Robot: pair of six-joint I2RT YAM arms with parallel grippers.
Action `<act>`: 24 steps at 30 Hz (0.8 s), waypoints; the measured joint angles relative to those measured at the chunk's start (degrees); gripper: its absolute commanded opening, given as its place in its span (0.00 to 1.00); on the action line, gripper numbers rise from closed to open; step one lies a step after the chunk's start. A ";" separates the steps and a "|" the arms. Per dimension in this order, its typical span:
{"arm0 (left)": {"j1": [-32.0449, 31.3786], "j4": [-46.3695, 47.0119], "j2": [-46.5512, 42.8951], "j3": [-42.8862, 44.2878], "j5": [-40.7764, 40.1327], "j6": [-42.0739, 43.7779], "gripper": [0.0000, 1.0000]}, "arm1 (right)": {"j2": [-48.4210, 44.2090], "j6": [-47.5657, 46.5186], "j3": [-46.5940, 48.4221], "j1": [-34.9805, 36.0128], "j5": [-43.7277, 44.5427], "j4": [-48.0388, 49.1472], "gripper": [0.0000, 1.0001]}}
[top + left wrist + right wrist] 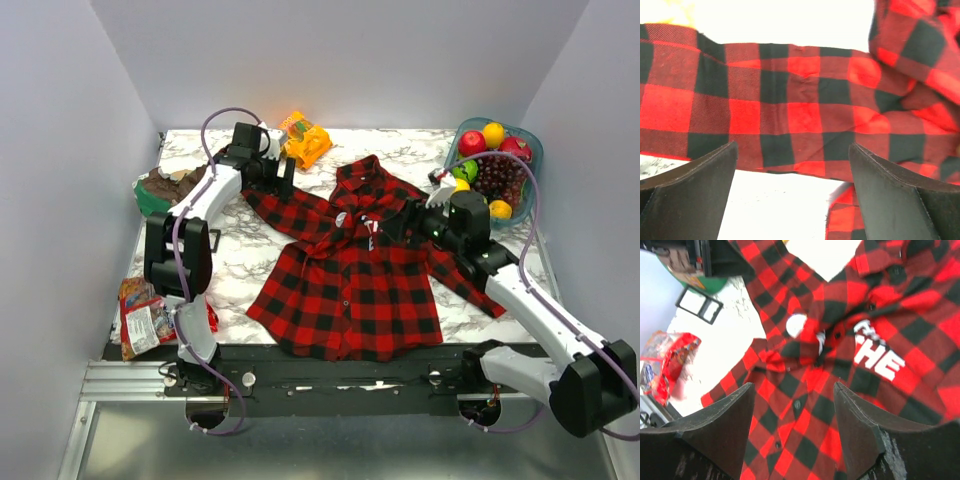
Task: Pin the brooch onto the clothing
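**Both of my claws released above the plaid shirt [350, 275] on the marble counter [245, 262].**

Overhead view: the shirt lies front-up at frame centre, collar toward the top. The brooch [343, 218], a small pale disc, sits on the chest just left of the white letters [371, 236], and in the right wrist view it [797, 325] appears left of centre near the button line. My left claw [281, 172], upper left of the frame, stands with its jaws wide apart over the shirt's sleeve [790, 110] and holds nothing. My right claw [398, 222], right of centre, also has its jaws parted, and there is nothing between them. A fruit bowl [532, 150] occupies the upper right, and a snack packet [145, 322] the lower left.
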 measured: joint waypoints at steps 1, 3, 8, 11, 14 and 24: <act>-0.15 -0.15 0.28 0.00 -1.38 0.02 0.87 | -0.81 0.02 -0.59 0.00 0.11 -0.87 0.72; -0.57 -0.22 1.03 0.07 -2.93 0.04 0.79 | -1.90 0.04 -1.57 0.00 0.28 -2.49 0.72; -0.98 -1.01 6.32 2.99 -3.91 0.02 0.71 | -5.25 0.24 -3.19 0.00 0.44 -6.51 0.72; -0.98 -1.38 10.01 5.57 -3.93 -0.39 0.70 | -7.89 0.28 -3.80 0.00 0.42 -7.74 0.72; -1.20 -1.70 12.26 6.80 -4.55 -0.63 0.70 | -9.88 0.66 -4.59 0.00 0.39 -8.35 0.72; -3.13 -3.43 19.06 14.03 -6.60 -0.46 0.56 | -11.34 1.55 -7.34 0.00 -0.94 -9.42 0.72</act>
